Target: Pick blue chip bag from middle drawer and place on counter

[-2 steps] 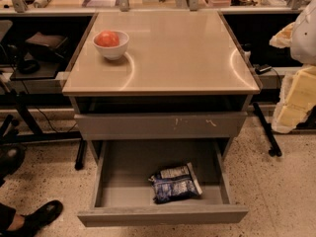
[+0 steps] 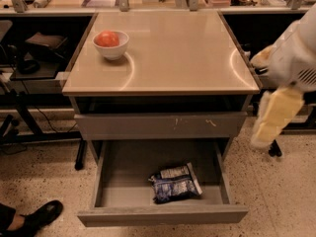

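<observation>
The blue chip bag [image 2: 174,184] lies crumpled on the floor of the open middle drawer [image 2: 123,191], right of centre near the front, its white-silver panel facing up. The beige counter [image 2: 168,48] tops the grey cabinet above it. My gripper [image 2: 272,120] hangs at the right side of the cabinet, below the counter's right front corner and above and to the right of the drawer. It is well apart from the bag and holds nothing that I can see.
A white bowl [image 2: 111,44] with a red-orange fruit stands on the counter's back left. A shut grey drawer front with pale chip marks [image 2: 160,126] sits above the open drawer. A black shoe [image 2: 42,215] is at the lower left. Black desks flank the cabinet.
My arm and gripper have moved a little left and down, closer to the cabinet's right side. The bag, drawer and bowl have not moved.
</observation>
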